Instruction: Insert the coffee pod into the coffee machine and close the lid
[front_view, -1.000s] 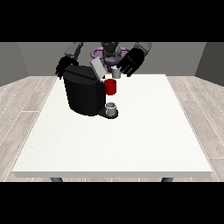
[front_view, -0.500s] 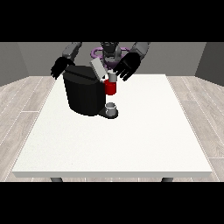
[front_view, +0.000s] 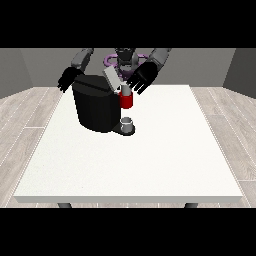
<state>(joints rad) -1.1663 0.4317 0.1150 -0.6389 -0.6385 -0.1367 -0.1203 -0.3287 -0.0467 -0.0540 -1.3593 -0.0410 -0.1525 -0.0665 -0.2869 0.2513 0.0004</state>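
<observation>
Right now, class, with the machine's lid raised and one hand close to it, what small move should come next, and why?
Probably the hand at the view's right should lower the grey pod further into the red holder, since the lid stands tilted open above the black coffee machine and that hand is beside it. The pod is not yet fully seated.

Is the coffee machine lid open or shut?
Open: the grey lid tilts up above the black coffee machine, beside the hand at the view's right.
</observation>
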